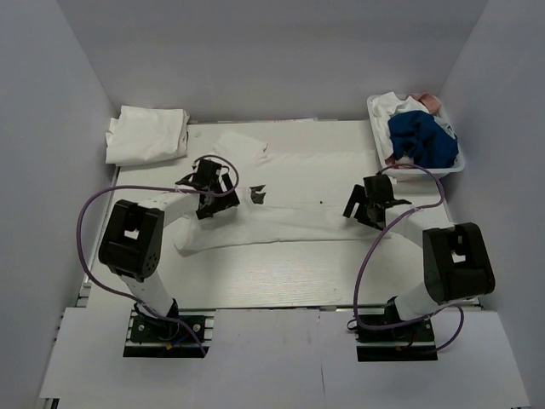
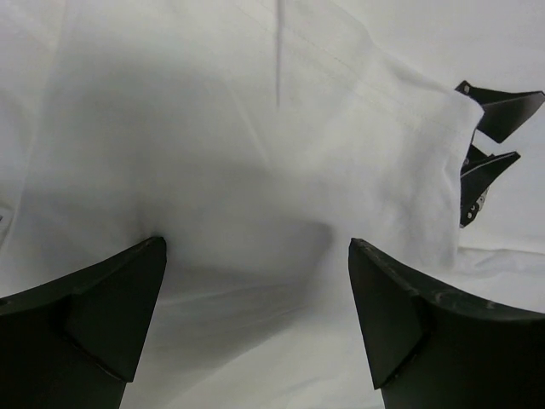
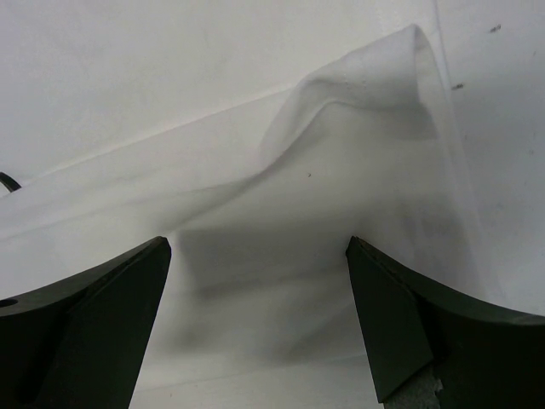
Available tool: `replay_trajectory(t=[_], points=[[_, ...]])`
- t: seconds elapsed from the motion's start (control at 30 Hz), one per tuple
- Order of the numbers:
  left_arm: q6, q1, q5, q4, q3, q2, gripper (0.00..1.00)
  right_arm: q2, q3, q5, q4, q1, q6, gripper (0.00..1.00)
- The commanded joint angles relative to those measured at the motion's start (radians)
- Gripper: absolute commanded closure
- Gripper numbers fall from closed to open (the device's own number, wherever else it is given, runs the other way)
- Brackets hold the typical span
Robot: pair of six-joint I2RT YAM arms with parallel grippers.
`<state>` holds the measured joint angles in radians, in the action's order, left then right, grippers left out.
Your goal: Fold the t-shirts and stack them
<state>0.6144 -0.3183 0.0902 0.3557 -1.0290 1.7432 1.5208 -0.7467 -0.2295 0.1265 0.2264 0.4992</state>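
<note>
I count one folded t-shirt (image 1: 146, 135) done; second t-shirt (image 1: 281, 223) half-folded strip, basket (image 1: 461, 159) holds more. Jaws apart, empty: left gripper (image 1: 213, 189), right gripper (image 1: 368, 204).

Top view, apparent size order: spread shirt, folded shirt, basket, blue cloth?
1. spread white cotton t-shirt
2. folded white t-shirt and white plastic basket, about alike
3. crumpled blue cloth, smallest

We record the spread t-shirt (image 1: 289, 226) as plain white with a small black print (image 1: 257, 196), and the folded t-shirt (image 1: 146, 135) at 10 o'clock as likewise plain white. At 2 o'clock the white basket (image 1: 375, 128) holds deep blue cloth (image 1: 419, 138) and a pink item (image 1: 430, 103). The cables (image 1: 80, 223) are purple.
</note>
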Motion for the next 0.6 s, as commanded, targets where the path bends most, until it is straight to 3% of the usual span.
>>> replay_trajectory(t=[0.0,0.17,0.3,0.43,0.57], points=[[0.108,0.007,0.068,0.176,0.167,-0.051,0.01,-0.063,0.082,0.021,0.061,0.025,0.051,0.1],[0.188,0.007,0.092,0.267,0.28,-0.255,0.01,-0.236,0.217,0.005,0.102,0.088,0.111,0.1],[0.197,-0.002,0.138,0.339,0.248,-0.344,0.01,-0.362,0.213,0.013,0.157,0.126,0.092,0.1],[0.131,0.011,0.184,0.275,0.118,-0.386,0.01,-0.432,0.113,-0.03,0.15,0.131,0.055,0.1],[0.081,0.012,0.229,0.218,-0.07,-0.265,0.01,-0.389,0.034,-0.097,0.09,0.122,0.084,0.1]])
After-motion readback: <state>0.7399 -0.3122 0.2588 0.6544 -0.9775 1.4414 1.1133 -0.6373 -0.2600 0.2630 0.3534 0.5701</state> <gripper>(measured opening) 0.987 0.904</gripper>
